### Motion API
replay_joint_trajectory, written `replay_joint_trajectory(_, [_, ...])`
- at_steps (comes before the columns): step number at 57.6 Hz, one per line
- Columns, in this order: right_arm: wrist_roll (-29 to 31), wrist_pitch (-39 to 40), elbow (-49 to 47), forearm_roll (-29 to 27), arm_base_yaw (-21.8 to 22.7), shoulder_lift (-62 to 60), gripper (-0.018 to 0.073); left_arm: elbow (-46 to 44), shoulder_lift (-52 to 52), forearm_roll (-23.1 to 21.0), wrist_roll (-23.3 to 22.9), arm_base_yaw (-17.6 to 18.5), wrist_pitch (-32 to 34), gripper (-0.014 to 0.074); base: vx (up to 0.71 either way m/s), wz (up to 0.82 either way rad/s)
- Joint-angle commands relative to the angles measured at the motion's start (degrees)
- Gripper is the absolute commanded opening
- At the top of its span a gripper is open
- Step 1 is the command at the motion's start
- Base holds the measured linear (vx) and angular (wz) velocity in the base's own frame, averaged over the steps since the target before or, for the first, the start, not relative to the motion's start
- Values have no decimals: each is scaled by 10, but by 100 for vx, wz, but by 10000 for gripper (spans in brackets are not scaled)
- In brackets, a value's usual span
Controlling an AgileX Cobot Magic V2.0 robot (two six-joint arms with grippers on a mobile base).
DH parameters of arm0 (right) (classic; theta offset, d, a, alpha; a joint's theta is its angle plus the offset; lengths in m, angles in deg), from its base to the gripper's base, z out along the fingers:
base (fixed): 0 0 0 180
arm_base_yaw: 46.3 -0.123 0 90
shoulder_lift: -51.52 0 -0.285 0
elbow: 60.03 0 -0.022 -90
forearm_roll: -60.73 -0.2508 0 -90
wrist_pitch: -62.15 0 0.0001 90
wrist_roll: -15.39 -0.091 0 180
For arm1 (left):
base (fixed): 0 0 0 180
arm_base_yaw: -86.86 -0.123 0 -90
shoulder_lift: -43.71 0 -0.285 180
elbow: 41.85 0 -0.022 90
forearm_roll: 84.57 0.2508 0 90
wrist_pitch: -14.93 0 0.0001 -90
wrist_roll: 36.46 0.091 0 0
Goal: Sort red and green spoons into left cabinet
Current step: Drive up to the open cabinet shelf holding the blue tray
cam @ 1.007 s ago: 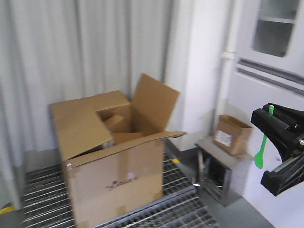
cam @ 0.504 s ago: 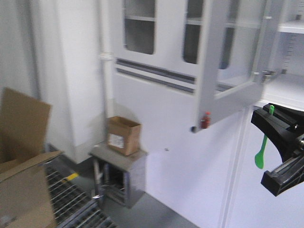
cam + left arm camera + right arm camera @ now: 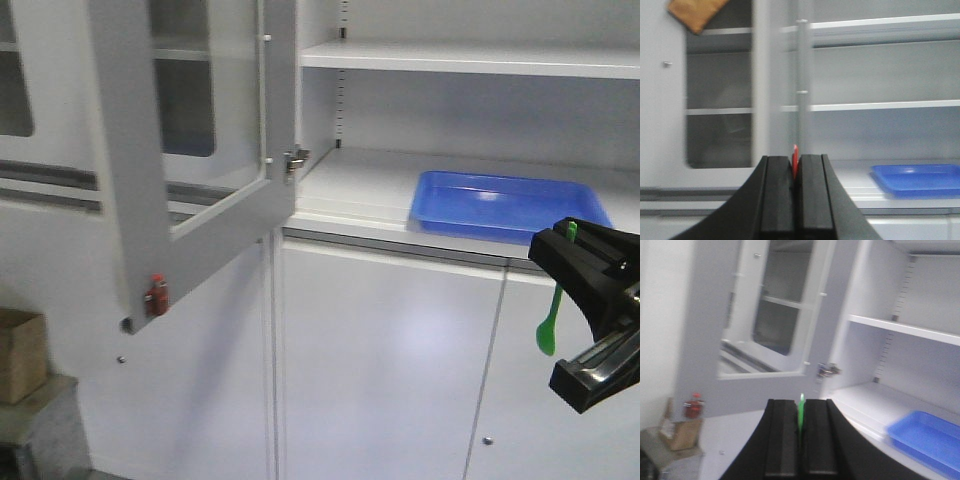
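Observation:
My right gripper [image 3: 572, 250] is shut on the green spoon [image 3: 546, 330], whose oval bowl hangs below the fingers at the right edge of the front view. In the right wrist view the green spoon [image 3: 801, 412] pokes up between the closed black fingers [image 3: 782, 440]. My left gripper [image 3: 794, 172] is shut on the red spoon [image 3: 795, 159]; only its tip shows. The left gripper is out of the front view. The left cabinet [image 3: 400, 190] stands ahead with its glass door [image 3: 195, 150] swung open, pale shelves [image 3: 470, 58] bare inside.
A blue tray [image 3: 505, 203] lies on the cabinet's lower shelf at the right. The open door juts toward me at the left, a small red object [image 3: 156, 296] on its lower corner. A cardboard box [image 3: 20, 355] sits low left. Closed white lower doors [image 3: 380, 370] are below.
The view has swung right, from the cardboard boxes on the floor to the open cabinet and blue tray. Both grippers keep their spoons, the right one in the same place in the frame.

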Motion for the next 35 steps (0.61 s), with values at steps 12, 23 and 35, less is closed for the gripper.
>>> replay_joint_trajectory(12, [-2, 27, -18, -12, 0, -3, -9, -17, 5, -1, -3, 4, 45, 111, 19, -70])
replay_joint_trajectory(23, [-2, 27, -18, -12, 0, -3, -9, -17, 5, -1, -3, 4, 45, 111, 22, -52])
replay_joint_trajectory(35, [-2, 27, -18, -12, 0, -3, -9, -17, 5, -1, -3, 4, 45, 111, 24, -35])
